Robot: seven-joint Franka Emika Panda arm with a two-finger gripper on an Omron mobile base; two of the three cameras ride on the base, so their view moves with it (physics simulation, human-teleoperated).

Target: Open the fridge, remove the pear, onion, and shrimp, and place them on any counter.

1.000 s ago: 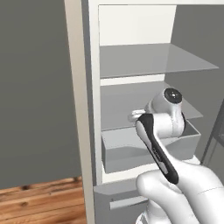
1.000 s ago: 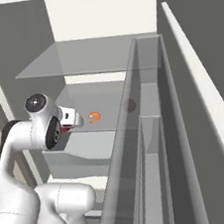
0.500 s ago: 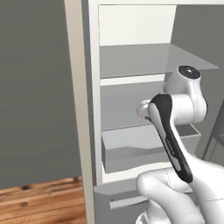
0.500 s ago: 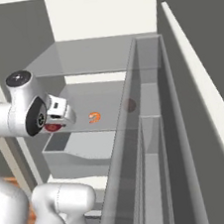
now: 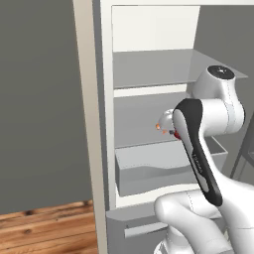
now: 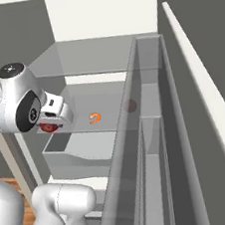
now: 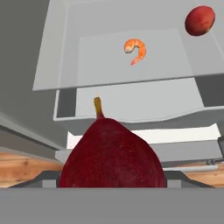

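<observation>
Hidden first: the end effector (image 6: pixel 49 123) is mostly masked by the wrist in both base views, its fingertips are cut off at the bottom of the hand view, and the pear (image 7: pixel 113 156) fills that view's lower middle, so the pads on it cannot be seen. In the right base view only a small red patch shows under the wrist, probably the pear. From the wide-set jaws and the fruit sitting right at the fingers, the end effector looks closed on the pear, dark red with a short yellowish stem pointing up.

Room: grey wall at left, strip of wooden floor (image 5: pixel 47 230) low left, then the fridge (image 5: pixel 106 124) standing open, white inside. Upper grey shelf bare, middle shelf (image 7: pixel 131 59) beneath it, open grey drawer (image 5: pixel 149 171) under that, lower drawer front at the bottom. At right in the right base view the fridge's open door with its translucent bins runs toward the camera.

On the middle shelf: the shrimp (image 7: pixel 135 50) near the centre, the onion (image 7: pixel 200 20) well apart from it toward the far right corner in the hand view; it shows dimly through the door bin in the right base view.

Arm: elbow bent high in front of the fridge, wrist level with the middle shelf, hand just outside the shelf front above the drawer.
</observation>
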